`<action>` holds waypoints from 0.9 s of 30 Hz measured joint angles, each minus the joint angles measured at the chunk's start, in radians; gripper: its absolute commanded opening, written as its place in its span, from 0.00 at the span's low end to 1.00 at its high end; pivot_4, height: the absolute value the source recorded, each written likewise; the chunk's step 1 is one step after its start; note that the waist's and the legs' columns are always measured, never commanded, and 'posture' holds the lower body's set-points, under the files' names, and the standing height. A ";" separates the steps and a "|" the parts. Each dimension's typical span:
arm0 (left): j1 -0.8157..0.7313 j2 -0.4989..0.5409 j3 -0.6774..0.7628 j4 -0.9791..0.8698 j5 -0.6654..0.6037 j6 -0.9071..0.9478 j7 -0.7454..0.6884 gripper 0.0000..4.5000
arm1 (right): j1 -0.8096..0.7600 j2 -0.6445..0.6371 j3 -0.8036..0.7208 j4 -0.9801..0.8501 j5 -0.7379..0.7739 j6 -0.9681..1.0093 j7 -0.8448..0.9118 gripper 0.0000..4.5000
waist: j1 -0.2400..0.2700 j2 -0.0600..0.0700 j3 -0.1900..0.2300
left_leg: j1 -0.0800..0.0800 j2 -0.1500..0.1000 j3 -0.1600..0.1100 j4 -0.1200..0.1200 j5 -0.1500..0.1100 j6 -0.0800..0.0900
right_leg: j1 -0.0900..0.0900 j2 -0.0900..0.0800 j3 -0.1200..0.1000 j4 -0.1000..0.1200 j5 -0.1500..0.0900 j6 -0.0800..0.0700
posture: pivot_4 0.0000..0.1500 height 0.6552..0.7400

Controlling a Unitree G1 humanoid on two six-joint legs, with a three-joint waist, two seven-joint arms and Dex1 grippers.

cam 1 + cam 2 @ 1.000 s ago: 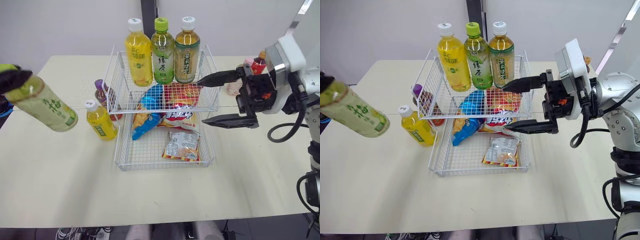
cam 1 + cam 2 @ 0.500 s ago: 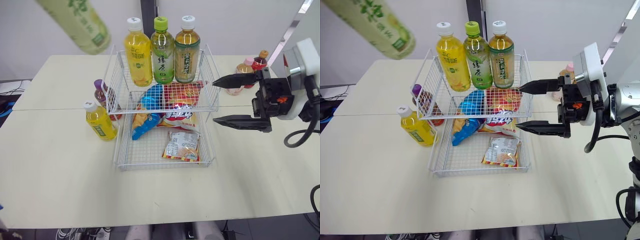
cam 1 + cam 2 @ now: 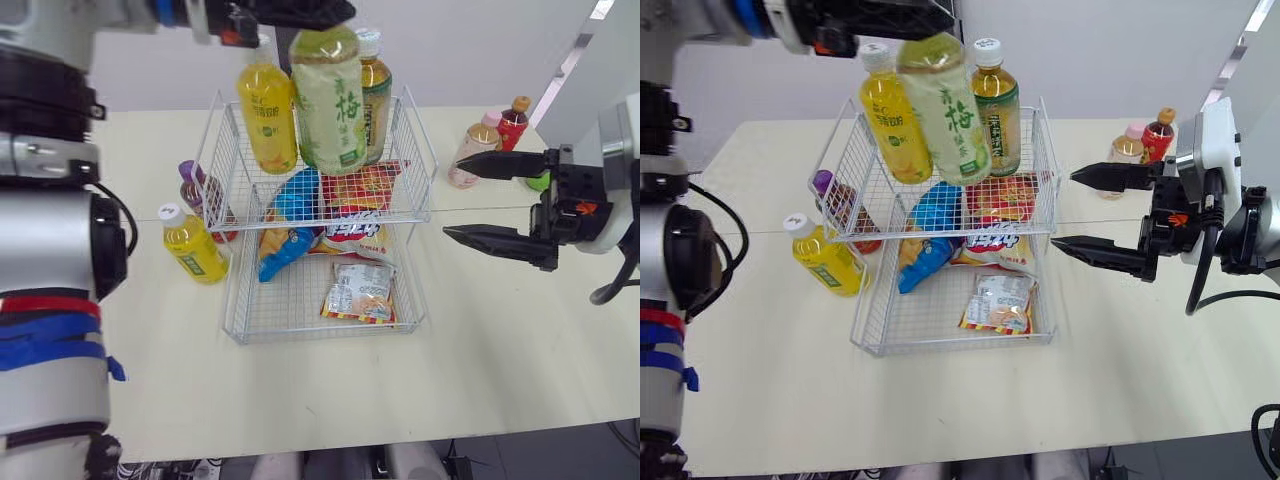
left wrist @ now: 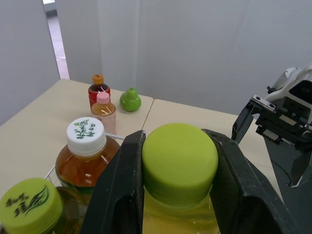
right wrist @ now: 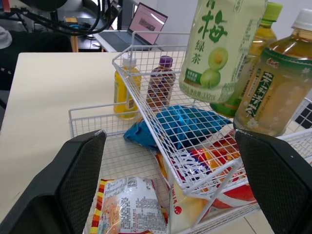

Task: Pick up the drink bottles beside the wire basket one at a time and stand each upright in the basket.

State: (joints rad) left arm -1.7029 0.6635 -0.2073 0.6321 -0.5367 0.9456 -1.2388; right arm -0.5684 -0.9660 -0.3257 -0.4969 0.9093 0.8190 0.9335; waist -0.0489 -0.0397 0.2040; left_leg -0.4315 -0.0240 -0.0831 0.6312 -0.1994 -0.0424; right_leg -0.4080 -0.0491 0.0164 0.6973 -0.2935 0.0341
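Observation:
My left gripper (image 4: 179, 163) is shut on the green cap of a pale green plum-tea bottle (image 3: 328, 100). The bottle hangs upright over the upper tier of the white wire basket (image 3: 228, 330), in front of the bottles standing there. A yellow bottle (image 3: 266, 115) and an amber tea bottle (image 3: 377, 85) with a white cap stand in that tier; a green-capped bottle (image 4: 29, 204) stands beside them. Left of the basket, a small yellow bottle (image 3: 190, 243) and a purple-capped dark bottle (image 3: 192, 190) stand on the table. My right gripper (image 3: 452, 196) is open to the right of the basket, holding nothing.
Snack packets (image 3: 358, 292) lie in the basket's lower tier and a blue bag (image 3: 295, 195) beside them. A pink-capped bottle (image 3: 472, 155), a red bottle (image 3: 512, 120) and a green pear-shaped object (image 4: 130, 99) stand at the table's far right.
My left gripper has carried the pale green bottle from the far left, up and across, to above the basket's upper tier, turning it upright. My right gripper has drawn back to the right.

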 measured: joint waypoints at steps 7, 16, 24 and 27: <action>0.044 -0.110 -0.024 0.023 0.103 -0.068 -0.024 0.30 | 0.010 0.000 -0.009 -0.011 0.009 -0.002 -0.060 1.00 | -0.001 0.001 0.000 | 0.000 0.000 0.000 0.000 0.000 0.000 | 0.000 0.000 0.000 0.000 0.000 0.000 | 1.00 0.89; 0.047 -0.160 -0.024 0.085 0.195 -0.165 -0.062 0.30 | 0.012 -0.006 -0.009 -0.017 0.020 -0.002 -0.069 1.00 | 0.000 0.001 0.000 | 0.000 -0.001 0.000 0.001 0.000 0.000 | 0.000 0.000 0.000 0.000 0.000 0.000 | 1.00 0.89; 0.047 -0.186 -0.020 0.111 0.227 -0.191 -0.097 0.64 | 0.012 -0.009 -0.009 -0.018 0.024 -0.002 -0.071 1.00 | 0.002 0.001 0.000 | 0.000 -0.001 0.000 0.003 0.000 0.000 | 0.001 0.000 0.000 0.001 0.000 0.000 | 1.00 0.89; 0.047 -0.186 -0.018 0.115 0.231 -0.193 -0.108 0.84 | 0.012 -0.010 -0.009 -0.018 0.025 -0.002 -0.072 1.00 | 0.001 0.001 0.000 | 0.000 -0.001 0.000 0.003 0.000 0.000 | 0.001 0.000 0.000 0.001 0.000 0.000 | 1.00 0.89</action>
State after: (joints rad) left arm -1.6558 0.4777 -0.2255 0.7467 -0.3060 0.7526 -1.3468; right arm -0.5567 -0.9765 -0.3349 -0.5150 0.9343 0.8167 0.8611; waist -0.0479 -0.0387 0.2042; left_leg -0.4317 -0.0247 -0.0834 0.6340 -0.1993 -0.0423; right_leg -0.4068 -0.0493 0.0161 0.6980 -0.2934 0.0342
